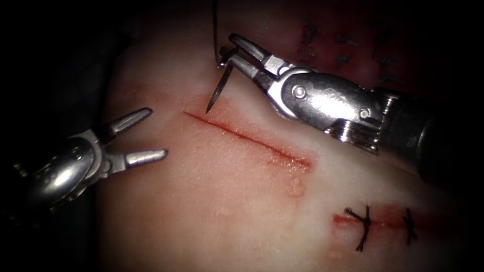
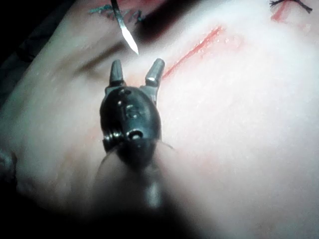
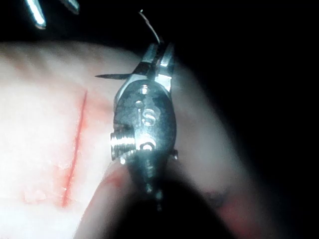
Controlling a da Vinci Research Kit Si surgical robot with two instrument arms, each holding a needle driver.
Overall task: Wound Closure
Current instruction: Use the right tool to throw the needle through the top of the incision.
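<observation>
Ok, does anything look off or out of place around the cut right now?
Nothing stands out. The right tool holds the needle near its back end, tip just above the tissue at the cut's left end, not in it. The left tool is open, holding nothing. Red fluid tints the cut's edges.

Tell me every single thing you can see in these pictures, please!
tissue: one, pale pink, under everything.
cut: one, red and open, slanting across the middle of the tissue.
red fluid: a faint smear, along the cut.
needle: one, dark metal, held near its back end, tip just above the cut's left end, not in the tissue.
thread: one dark strand, rising from the needle's back end.
stitches: two, dark knots, on a closed cut right of the open one.
dark marks: several, on the far tissue.
left hand: one, silver, jaws open, holding nothing, left of the cut.
right hand: one, silver, jaws gripping the needle.
</observation>
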